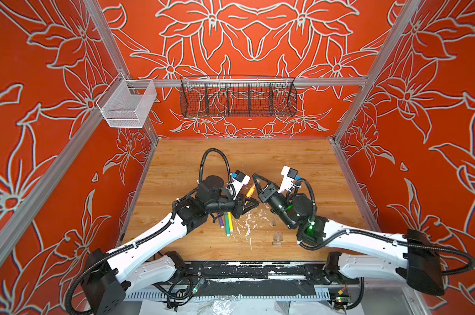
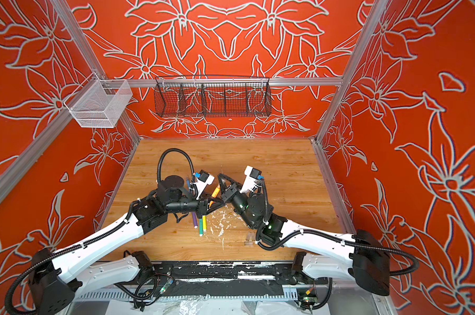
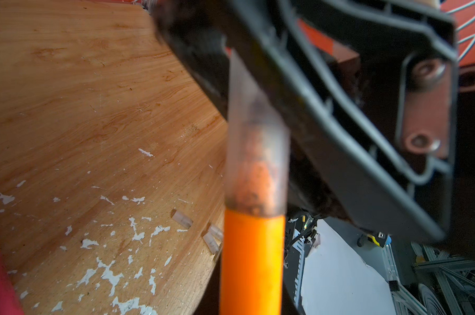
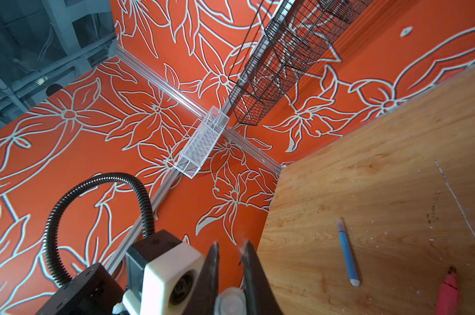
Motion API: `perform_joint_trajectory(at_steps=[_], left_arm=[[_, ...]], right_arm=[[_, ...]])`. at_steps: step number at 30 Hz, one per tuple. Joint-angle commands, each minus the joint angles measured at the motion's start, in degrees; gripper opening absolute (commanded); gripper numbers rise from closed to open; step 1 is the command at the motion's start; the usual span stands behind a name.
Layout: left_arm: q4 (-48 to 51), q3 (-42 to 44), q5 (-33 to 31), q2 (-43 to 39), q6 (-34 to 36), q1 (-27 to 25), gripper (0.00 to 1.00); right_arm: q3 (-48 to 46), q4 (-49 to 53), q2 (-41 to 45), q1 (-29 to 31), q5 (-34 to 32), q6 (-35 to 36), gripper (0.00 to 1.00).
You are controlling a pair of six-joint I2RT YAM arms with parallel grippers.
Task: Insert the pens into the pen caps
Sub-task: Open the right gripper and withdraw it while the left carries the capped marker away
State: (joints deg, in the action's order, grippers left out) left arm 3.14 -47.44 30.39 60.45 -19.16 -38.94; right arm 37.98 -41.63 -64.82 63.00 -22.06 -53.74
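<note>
item: orange pen (image 1: pixel 249 192) with clear cap (image 3: pixel 255 152), held in the air between my two pincers. left pincer (image 1: pixel 251 204): narrow, clamped on the orange barrel. right pincer (image 4: pixel 231 245): narrow, clamped on the cap, which sits deep between its fingers (image 4: pixel 254 272) rather than at their ends. hazards, as i read them: if i back either arm away while both grips hold, the cap may pull off; if the two pincers are out of line, a further push could bend the pen or skid it through the left grip; letting go with the left first would leave the whole pen hanging from a smooth cap. condition: slim, straight, solid orange barrel; the cap is a stubby colourless tube, smudged inside, and in the left wrist view it covers the tip down to the barrel's shoulder; i judge it on, though i cannot tell if it is fully seated. other stock: purple pen (image 1: pixel 220 222), green pen (image 1: pixel 227 226) and yellow pen (image 1: pixel 230 222) side by side on the table (image 1: pixel 299 163) just behind the left pincer, under its wrist; blue pen (image 4: pixel 347 252) and pink-red pen (image 4: pixel 447 289) on the table ahead of the right pincer's fingertips; spare caps (image 3: pixel 182 219) behind the right pincer, near white flecks (image 1: pixel 247 222) i could mistake for them.
</note>
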Motion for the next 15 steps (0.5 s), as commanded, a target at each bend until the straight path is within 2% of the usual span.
perform_joint_trajectory(at_steps=[1,5,6,10,15], left_arm=[[-17.03,-6.53,-21.09,-0.27,-5.31,6.77,0.00],[-15.02,-5.03,-25.92,-2.00,-5.40,6.77,0.00],[-13.93,-4.24,-27.63,-2.54,-5.94,6.75,0.00],[-7.88,-1.19,-34.52,-3.40,-8.19,6.69,0.00],[-0.14,2.92,-43.94,-5.20,-13.78,6.75,0.00]], right_arm=[[-1.81,8.90,-1.69,10.41,20.67,1.28,0.00],[0.24,16.37,1.42,9.97,15.70,2.62,0.01],[1.19,19.35,2.84,9.42,14.17,3.47,0.07],[4.82,32.15,8.89,6.04,9.43,7.10,0.24],[4.71,44.55,15.65,-1.75,5.72,8.67,0.37]])
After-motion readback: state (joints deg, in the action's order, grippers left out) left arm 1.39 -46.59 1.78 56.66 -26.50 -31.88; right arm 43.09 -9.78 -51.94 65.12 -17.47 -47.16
